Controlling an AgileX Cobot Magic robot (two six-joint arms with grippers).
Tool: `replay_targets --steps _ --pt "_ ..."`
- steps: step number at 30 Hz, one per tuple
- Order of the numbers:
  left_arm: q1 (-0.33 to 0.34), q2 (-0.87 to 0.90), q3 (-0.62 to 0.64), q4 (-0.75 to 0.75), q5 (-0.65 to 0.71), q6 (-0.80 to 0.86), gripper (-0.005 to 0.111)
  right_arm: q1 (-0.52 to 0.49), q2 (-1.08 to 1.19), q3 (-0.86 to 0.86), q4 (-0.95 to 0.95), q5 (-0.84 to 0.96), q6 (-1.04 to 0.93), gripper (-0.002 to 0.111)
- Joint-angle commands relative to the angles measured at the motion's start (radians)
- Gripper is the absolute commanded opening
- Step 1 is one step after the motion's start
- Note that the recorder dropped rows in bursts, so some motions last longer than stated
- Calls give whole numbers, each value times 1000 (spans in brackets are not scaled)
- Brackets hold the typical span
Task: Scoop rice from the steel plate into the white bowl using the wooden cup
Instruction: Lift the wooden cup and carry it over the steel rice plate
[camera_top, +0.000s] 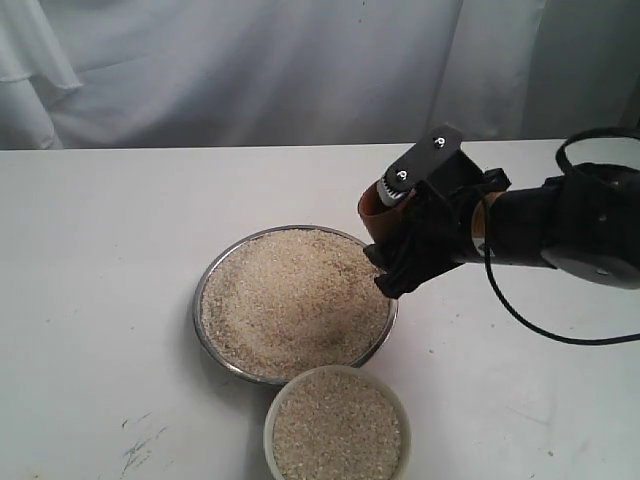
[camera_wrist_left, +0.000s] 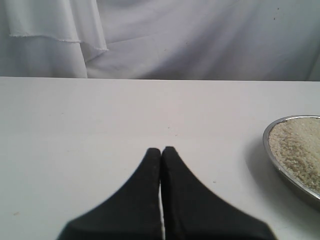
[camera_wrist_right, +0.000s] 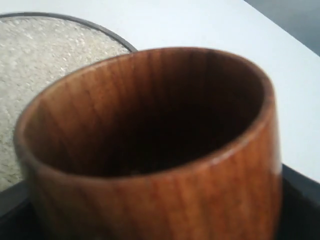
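Gripping the wooden cup (camera_top: 378, 212) by its sides, the right hand (camera_top: 408, 238) hangs over the right edge of the steel plate (camera_top: 205, 335). In the right wrist view the cup's mouth faces the camera and its inside is dark. Rice (camera_top: 295, 300) fills the plate in a low heap. The white bowl (camera_top: 268, 425) sits just beside the plate's near rim, also full of rice. The left hand (camera_wrist_left: 161, 150) is closed, fingertips pressed together above the white counter (camera_wrist_left: 75, 125), well apart from the cup.

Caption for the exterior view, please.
Right gripper holds the wooden cup near the steel plate of rice; white bowl nearly full.
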Motion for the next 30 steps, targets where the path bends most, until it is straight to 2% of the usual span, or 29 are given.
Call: replay_targets --steps 1,13,30 --pt "-2 -5 5 -1 -6 -3 0 48 -13 -84 223 158 -303 0" --pt "-2 -5 5 -1 -6 -3 0 130 62 -291 309 455 -625 0" --pt "-2 -5 5 -1 -6 -3 0 246 246 -545 133 771 -750 0"
